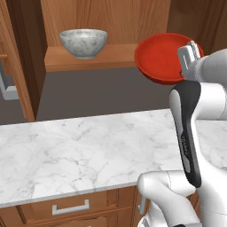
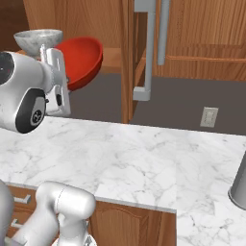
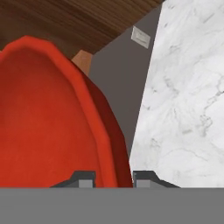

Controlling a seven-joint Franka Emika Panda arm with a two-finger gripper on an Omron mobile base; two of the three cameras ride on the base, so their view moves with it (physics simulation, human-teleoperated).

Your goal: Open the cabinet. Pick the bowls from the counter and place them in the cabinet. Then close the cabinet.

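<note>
My gripper is shut on the rim of the glossy red bowl, which hangs tilted above the counter, level with the front edge of the shelf. The cabinet stands open. The grey-white marble bowl sits upright on the left part of its wooden shelf. The red bowl is to the right of the marble one, and I cannot tell whether it touches the shelf.
The opened right door stands edge-on with its long grey handle; the left door is swung out at the left. Drawers run below the counter. A wall outlet and a grey cylinder are to the right.
</note>
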